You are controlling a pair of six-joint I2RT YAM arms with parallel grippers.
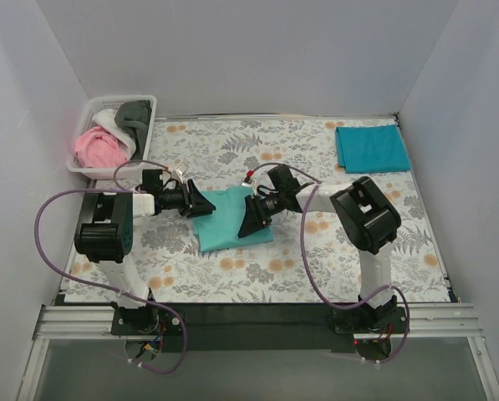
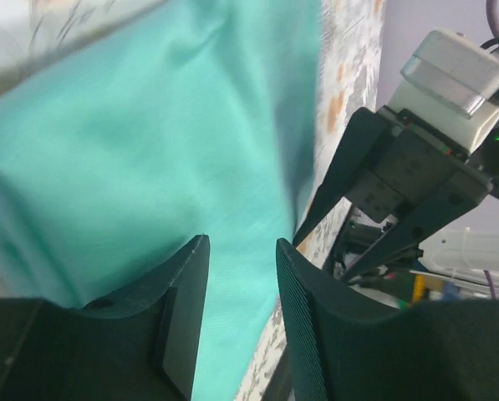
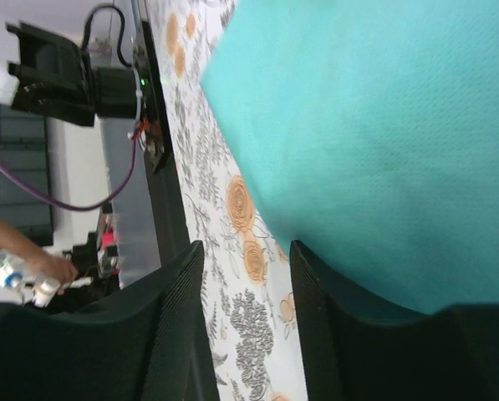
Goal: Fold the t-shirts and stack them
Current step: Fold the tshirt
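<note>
A mint-turquoise t-shirt (image 1: 228,220) lies folded in a rough rectangle at the middle of the floral cloth. My left gripper (image 1: 206,203) is open at its left edge; in the left wrist view (image 2: 241,242) the mint fabric (image 2: 149,150) shows between and beyond the fingers, not pinched. My right gripper (image 1: 252,220) is open over the shirt's right side; in the right wrist view (image 3: 246,246) the floral cloth lies between the fingers and the shirt's edge (image 3: 374,142) runs by the right finger. A darker teal-blue t-shirt (image 1: 371,148) lies folded at the back right.
A white basket (image 1: 145,109) at the back left holds pink (image 1: 97,149), white and dark grey (image 1: 134,114) t-shirts. The floral-print cloth (image 1: 316,259) covers the table. White walls stand on three sides. A black strip runs along the near edge.
</note>
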